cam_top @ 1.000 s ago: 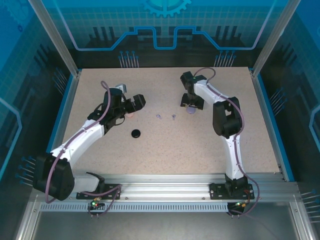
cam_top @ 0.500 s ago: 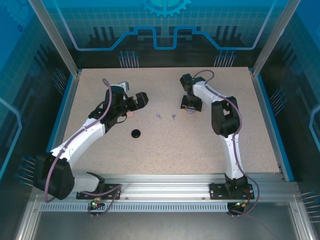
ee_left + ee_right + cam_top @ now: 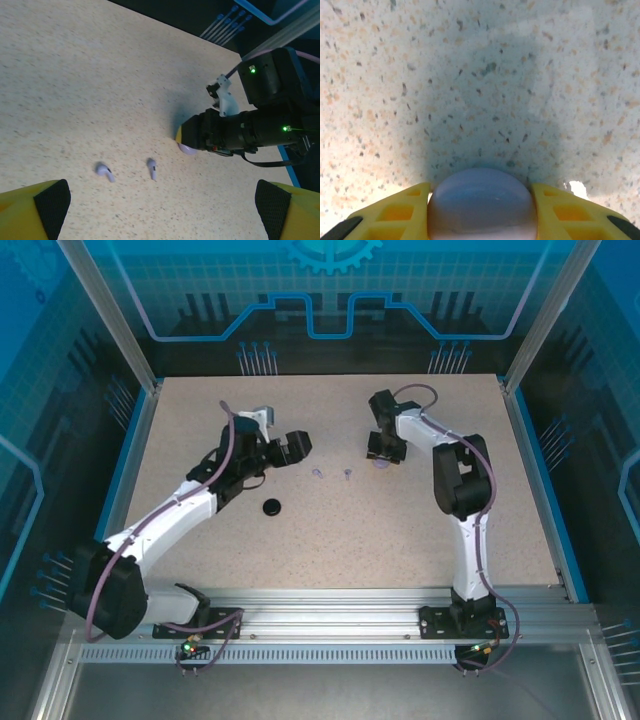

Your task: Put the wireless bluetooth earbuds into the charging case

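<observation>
Two lavender earbuds (image 3: pixel 318 473) (image 3: pixel 347 474) lie side by side on the table's middle; in the left wrist view they are the left earbud (image 3: pixel 105 171) and the right earbud (image 3: pixel 152 168). My left gripper (image 3: pixel 290 448) hovers just left of them, wide open and empty, its yellow fingers (image 3: pixel 50 207) at the view's bottom corners. The round lavender charging case (image 3: pixel 481 202) sits on the table between the yellow fingers (image 3: pixel 395 215) of my right gripper (image 3: pixel 384 452), which press on both its sides. The case (image 3: pixel 187 149) peeks out beneath that gripper.
A round black case (image 3: pixel 271 507) lies on the table in front of the left arm. Blue rails edge the speckled table (image 3: pixel 330 540) left and right, and a metal frame runs along its front edge.
My left gripper has moved right toward the two earbuds, staying open. My right gripper has come down and narrowed its jaws onto the lavender case.
</observation>
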